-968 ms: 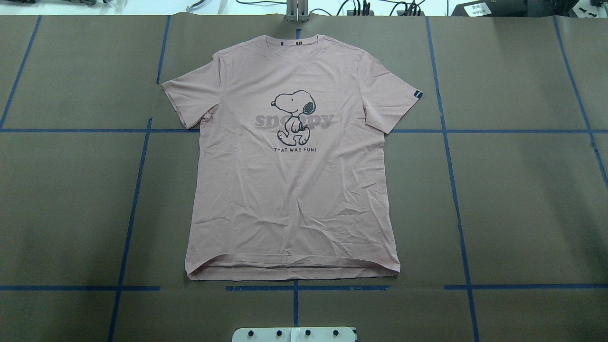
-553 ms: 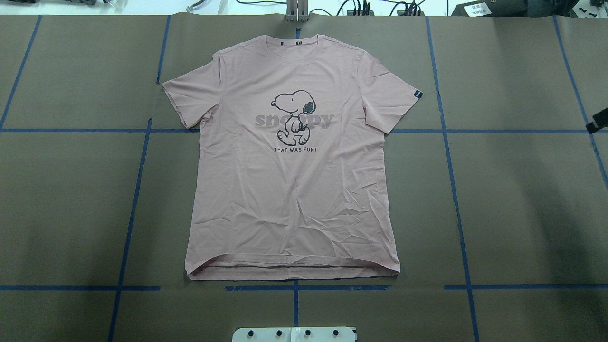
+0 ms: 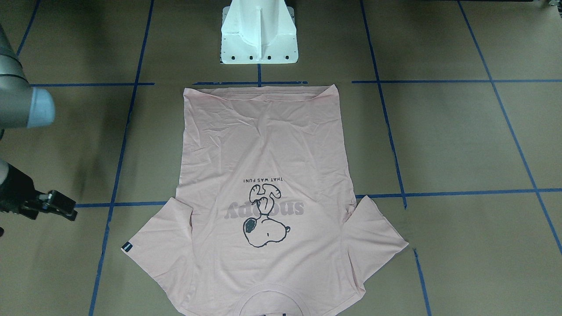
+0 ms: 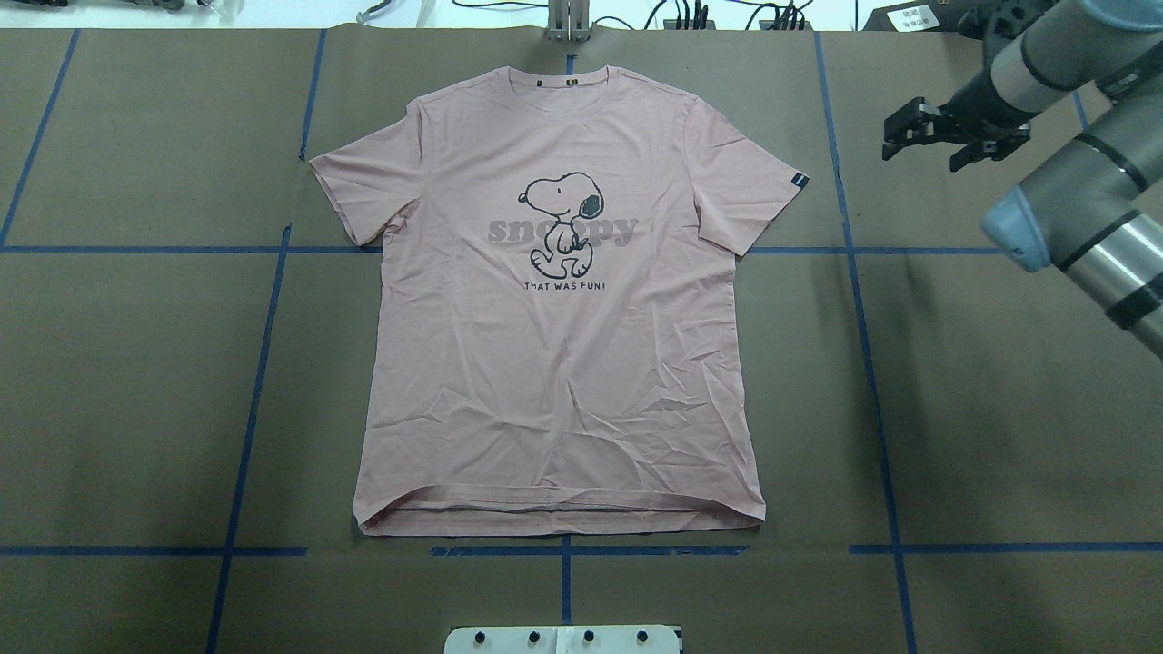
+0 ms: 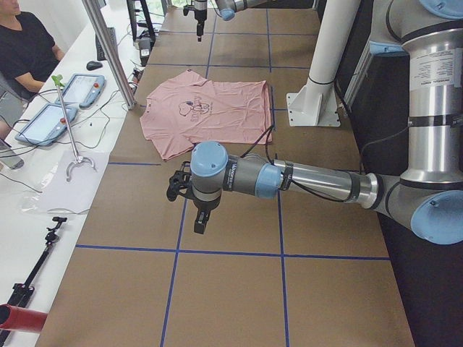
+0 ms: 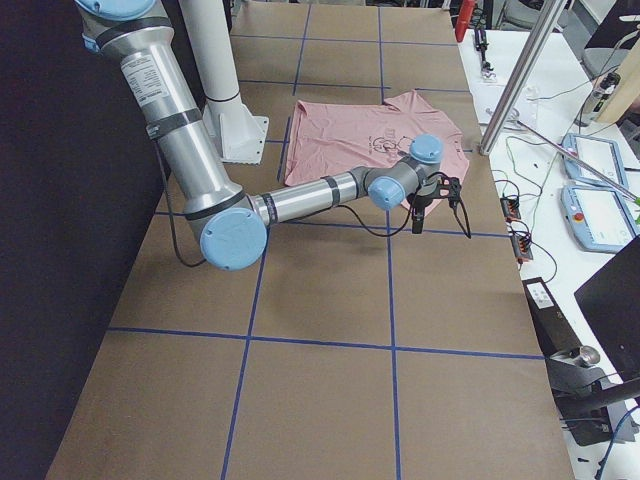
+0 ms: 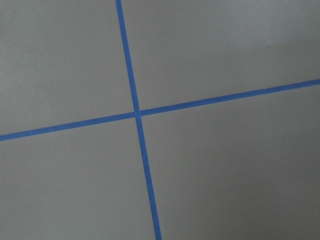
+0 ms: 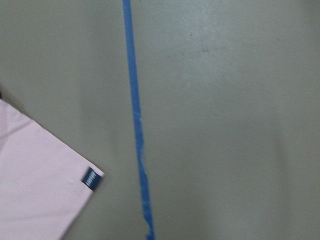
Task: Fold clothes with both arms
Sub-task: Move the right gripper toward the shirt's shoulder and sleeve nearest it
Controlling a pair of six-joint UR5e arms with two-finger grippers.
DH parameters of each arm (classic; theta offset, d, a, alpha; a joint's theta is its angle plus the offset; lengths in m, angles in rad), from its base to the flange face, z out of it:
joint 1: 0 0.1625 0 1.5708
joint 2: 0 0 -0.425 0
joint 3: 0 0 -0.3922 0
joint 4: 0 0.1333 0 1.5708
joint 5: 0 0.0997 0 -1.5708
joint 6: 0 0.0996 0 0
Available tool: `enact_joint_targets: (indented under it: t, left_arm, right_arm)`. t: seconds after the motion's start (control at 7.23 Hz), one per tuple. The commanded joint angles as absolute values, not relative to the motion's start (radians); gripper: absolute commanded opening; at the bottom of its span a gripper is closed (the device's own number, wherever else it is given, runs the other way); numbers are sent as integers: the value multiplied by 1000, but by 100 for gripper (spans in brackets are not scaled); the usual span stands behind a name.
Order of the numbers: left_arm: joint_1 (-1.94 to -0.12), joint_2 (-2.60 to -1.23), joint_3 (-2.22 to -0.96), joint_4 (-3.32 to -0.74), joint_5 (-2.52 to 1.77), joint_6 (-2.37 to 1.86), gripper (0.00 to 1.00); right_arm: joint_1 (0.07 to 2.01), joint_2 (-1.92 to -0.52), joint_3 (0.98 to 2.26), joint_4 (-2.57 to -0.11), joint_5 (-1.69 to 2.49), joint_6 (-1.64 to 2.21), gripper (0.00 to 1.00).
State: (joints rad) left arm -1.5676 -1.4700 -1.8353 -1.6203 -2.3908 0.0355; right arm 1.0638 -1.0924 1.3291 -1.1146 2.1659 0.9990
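1. Garment: the pale pink short-sleeved T-shirt [image 4: 563, 363] lies flat, print up, on the brown paper-covered table [image 4: 999, 409]. Its hem is toward the white pedestal base [image 3: 259, 30] and its neckline is away from it.
2. The right black two-finger gripper [image 4: 922, 145] hangs over bare table just beyond the sleeve with the small dark blue tab [image 8: 90, 177]. It does not touch the cloth, and its fingers read as spread apart.
3. The left black gripper [image 5: 199, 217] is over a crossing of blue tape lines [image 7: 137, 113], well apart from the shirt. I cannot tell its finger state.
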Motion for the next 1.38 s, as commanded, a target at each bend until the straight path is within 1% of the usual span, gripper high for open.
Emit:
enact_joint_targets:
  t: [0.0,0.28,0.41,0.55,0.69,0.83,1.24]
  left_arm:
    - [-1568,-1470,-1838,-1620,-2393,37,100]
    - [-1568,-1470,-1836,-1621,-2395,37,100]
    - [-1568,-1470,-1836,-1620,-2395,37,100]
    - [-1568,-1470,-1836,-1621,-2395,37,100]
    - [-1568,-1470,-1836,-1621,-2395,37,100]
    - [-1568,-1468,-1836,-1621,-2396,37,100]
    - [-1568,-1468,-1838,-1621,-2396,37,100]
  right_arm:
    - [967,-959,1148,-1022,2015,1207,88]
    - [940,-947,1105,-1022,1996,1206,83]
    - [928,-931,1083,-1023,1988,1207,78]
    - [927,-925,1071,-1025,1985,1207,71]
    - [927,-925,1071,-1025,1983,1207,59]
    - [922,-920,1069,-1025,1983,1206,56]
    - [916,-902,1051,-1026,1982,1203,55]
